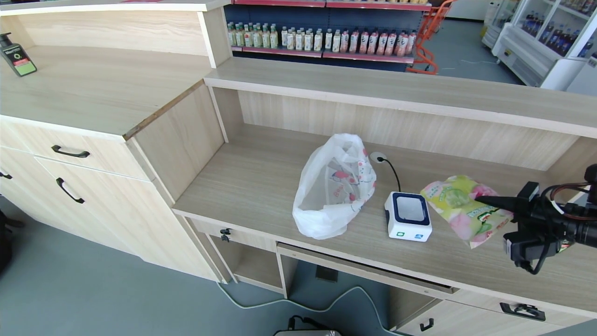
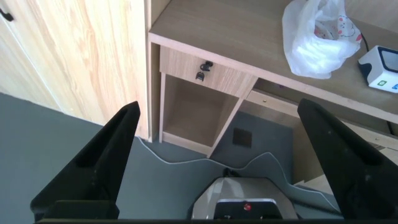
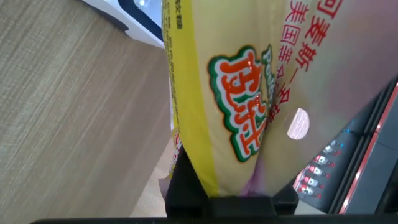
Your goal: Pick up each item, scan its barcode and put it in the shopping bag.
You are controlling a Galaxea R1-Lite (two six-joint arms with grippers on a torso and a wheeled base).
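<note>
CHECKOUT TRIAL: The robot's right gripper has its fingers closed on a yellow-and-pink snack packet at the right end of the lower counter. It takes the packet by one edge, which leaves the printed faces free to be shown to the scanner. Whether the packet is lifted clear of the wood or rests on it is hard to judge from the head view. The scanner, a small white box with a dark-framed window facing up, sits near the counter's front edge, between the packet and the shopping bag. Its cable runs to a grommet toward the back edge. That layout appears meant to let each item pass over the glass on its way to the bag. The white plastic bag stands at the middle of the counter with its mouth gaping open, ready to receive; scanning and bagging are not yet done. The left gripper is held high in front of the counter, above the grey floor, fingers spread wide and holding nothing. The counter is pale wood-grain laminate with a raised ledge behind. To the left are drawers with black handles, and a pump bottle stands on the higher top there. Beyond are shelves of bottled drinks and glass-fronted chiller cabinets.
</note>
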